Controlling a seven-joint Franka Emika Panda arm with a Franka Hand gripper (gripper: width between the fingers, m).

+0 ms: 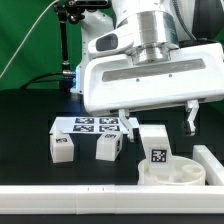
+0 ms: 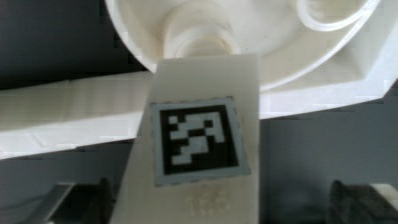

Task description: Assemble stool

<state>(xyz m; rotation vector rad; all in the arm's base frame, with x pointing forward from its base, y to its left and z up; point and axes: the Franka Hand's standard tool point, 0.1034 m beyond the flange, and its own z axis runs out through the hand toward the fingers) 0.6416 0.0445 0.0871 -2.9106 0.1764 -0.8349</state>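
The round white seat disc [image 1: 172, 173] lies flat at the exterior view's lower right, holes up. One tagged white leg [image 1: 155, 146] stands in it, leaning a little. My gripper [image 1: 156, 122] hovers just above that leg, open, with a finger on each side and a gap to each. In the wrist view the leg [image 2: 199, 130] runs up into a hole of the seat [image 2: 311, 45], and the dark fingertips [image 2: 80, 202] stand clear of it. Two more tagged legs [image 1: 62, 146] [image 1: 108, 147] lie loose on the black table to the exterior view's left.
The marker board [image 1: 90, 125] lies flat behind the two loose legs. A long white rail [image 1: 90, 195] runs along the front and turns up at the exterior view's right [image 1: 214, 160], beside the seat; it also shows in the wrist view [image 2: 71, 125].
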